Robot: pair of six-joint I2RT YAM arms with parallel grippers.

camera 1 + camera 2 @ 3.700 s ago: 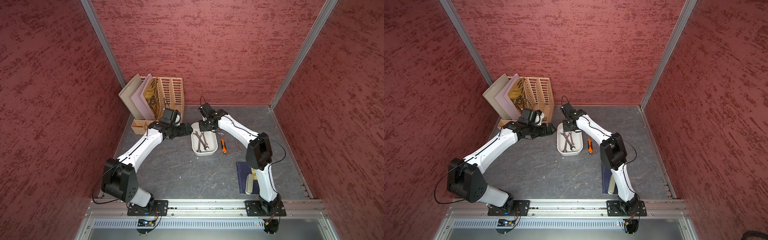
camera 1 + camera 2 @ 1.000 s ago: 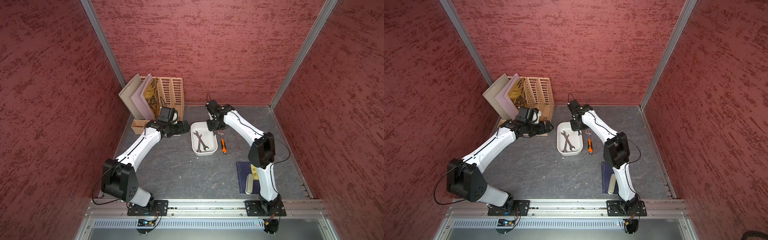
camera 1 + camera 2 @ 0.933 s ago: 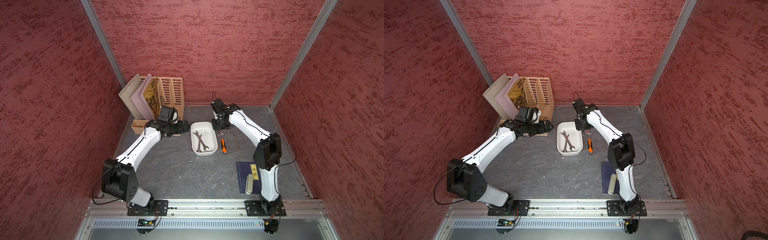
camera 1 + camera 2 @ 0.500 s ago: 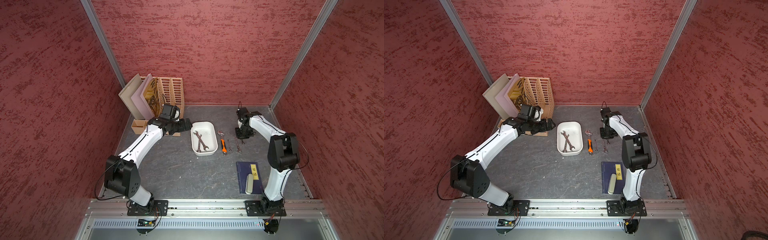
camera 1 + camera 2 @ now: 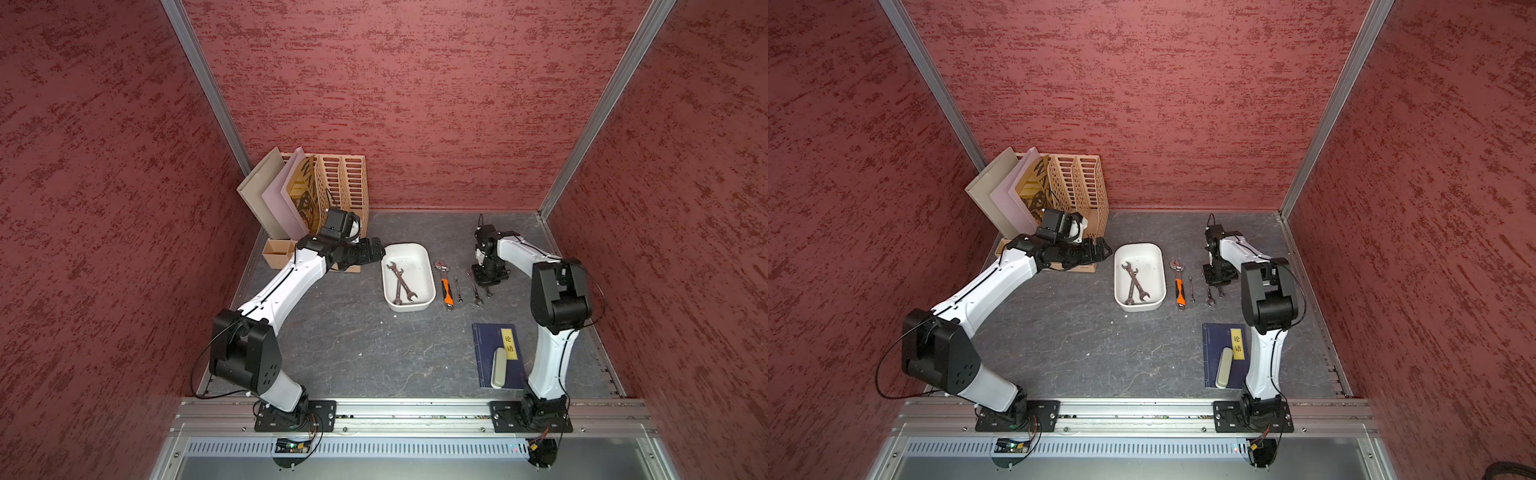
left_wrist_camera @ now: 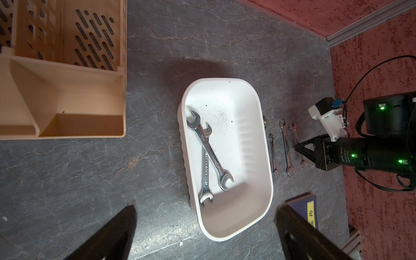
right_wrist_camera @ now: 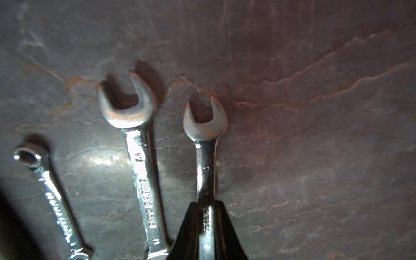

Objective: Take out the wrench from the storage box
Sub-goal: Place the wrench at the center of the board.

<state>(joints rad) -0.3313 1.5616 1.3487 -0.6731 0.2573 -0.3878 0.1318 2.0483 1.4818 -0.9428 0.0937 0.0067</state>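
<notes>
**The right gripper point(image 7: 206, 203) holds a small steel open-end wrench point(image 7: 206, 157) outside the white, shallow, rounded plastic storage box point(image 5: 406, 306).**

Nearer than the storage box, to its right, lies a dark blue book point(image 5: 484, 349) with a pale oblong case point(image 5: 498, 367) on it. Inside the box are two crossed steel wrenches point(image 5: 401, 283). Just right of the box lie an orange-handled adjustable wrench point(image 5: 445, 286) and two slim steel wrenches point(image 5: 457, 289). Past these, the right gripper is closed on the small wrench's shank, low at the grey floor. At the box's far left corner the left gripper point(image 6: 204, 210) has its jaws wide apart. Behind it stands a tan slatted rack point(image 5: 345, 187).
</notes>
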